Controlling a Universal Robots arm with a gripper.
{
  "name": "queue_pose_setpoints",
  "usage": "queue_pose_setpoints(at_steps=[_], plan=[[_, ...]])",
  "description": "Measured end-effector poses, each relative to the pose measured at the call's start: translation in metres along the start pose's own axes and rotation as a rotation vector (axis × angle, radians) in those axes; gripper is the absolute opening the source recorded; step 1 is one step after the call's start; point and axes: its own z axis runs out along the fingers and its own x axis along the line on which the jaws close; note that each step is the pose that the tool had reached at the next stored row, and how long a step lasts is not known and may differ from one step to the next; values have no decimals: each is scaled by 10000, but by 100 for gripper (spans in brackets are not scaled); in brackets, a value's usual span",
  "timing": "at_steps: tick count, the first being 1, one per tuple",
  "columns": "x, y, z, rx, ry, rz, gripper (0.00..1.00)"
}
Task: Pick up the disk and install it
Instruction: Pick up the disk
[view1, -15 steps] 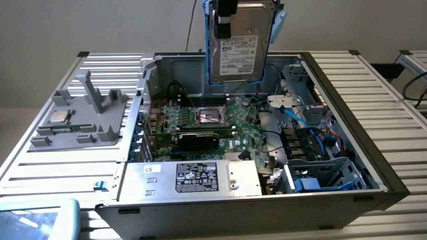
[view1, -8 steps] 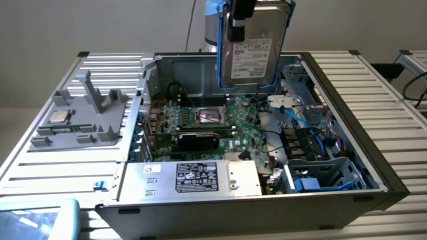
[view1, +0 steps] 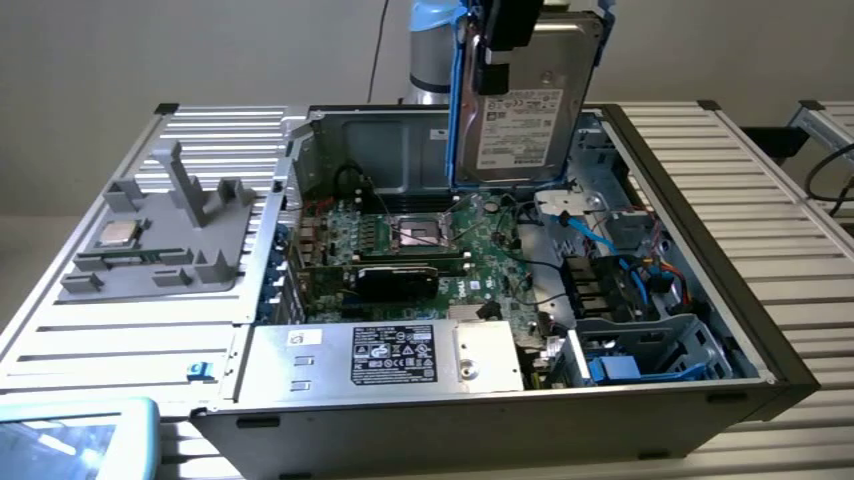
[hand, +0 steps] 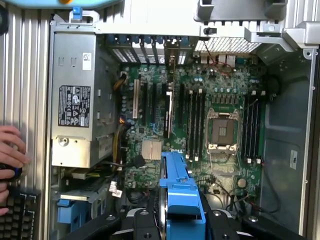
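The disk (view1: 523, 105), a silver-grey drive with a white label in a bright blue carrier bracket, hangs upright on edge above the back of the open computer case (view1: 694, 200). My gripper (view1: 507, 45) is shut on its upper edge, its black fingers clamping the drive from both sides. In the wrist view the blue bracket of the disk (hand: 177, 192) runs edge-on between my black fingers (hand: 142, 225), over the green motherboard (hand: 200, 100). The disk touches nothing in the case.
A silver power supply with a black label (view1: 387, 355) fills the case's near corner. A drive bay with blue parts (view1: 641, 355) and blue cables lies at the exterior view's right. A grey fixture with a CPU chip (view1: 120, 235) stands outside. A person's hand (hand: 10, 152) rests by a keyboard (hand: 20, 215).
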Motion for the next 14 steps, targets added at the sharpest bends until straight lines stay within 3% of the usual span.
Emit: queue_pose_setpoints(at_steps=[6, 14], plan=[[37, -30, 1, -6, 2, 0, 37], [170, -202, 10, -9, -6, 0, 37]])
